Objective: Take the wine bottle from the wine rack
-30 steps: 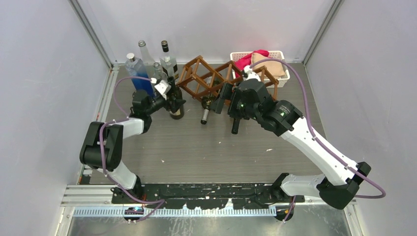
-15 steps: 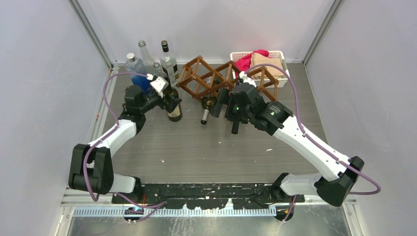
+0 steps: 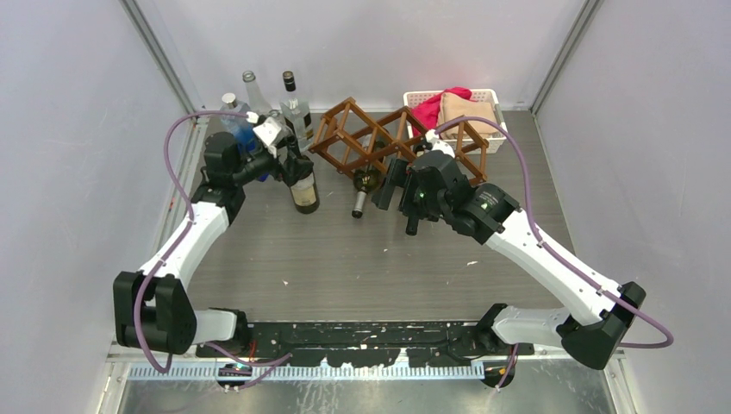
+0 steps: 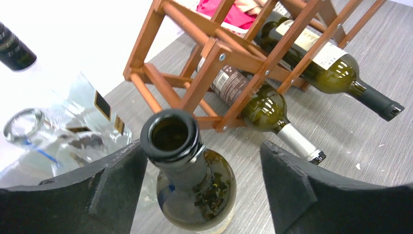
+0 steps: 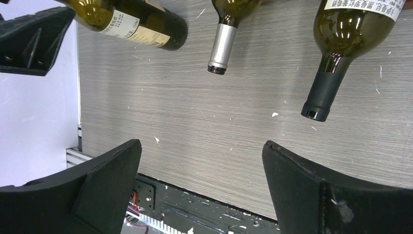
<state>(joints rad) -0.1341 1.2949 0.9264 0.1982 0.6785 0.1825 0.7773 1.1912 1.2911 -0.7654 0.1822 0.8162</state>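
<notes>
left claw (image 4: 202,148) stands apart, one finger on each side of the neck of an upright green bottle (image 4: 195,195) just left of the rack (image 4: 214,53), not closed on it. right claw (image 5: 202,161) is spread wide too, with nothing in it, in front of the rack. only the left wrist view shows the upright bottle's mouth uncorked. both wrist views show clearly the silver-necked bottle (image 5: 221,46) and black-necked bottle (image 5: 336,53) pointing out of the rack. grey wood-grain table (image 3: 362,259), white-flecked; pale walls (image 3: 78,129).
</notes>
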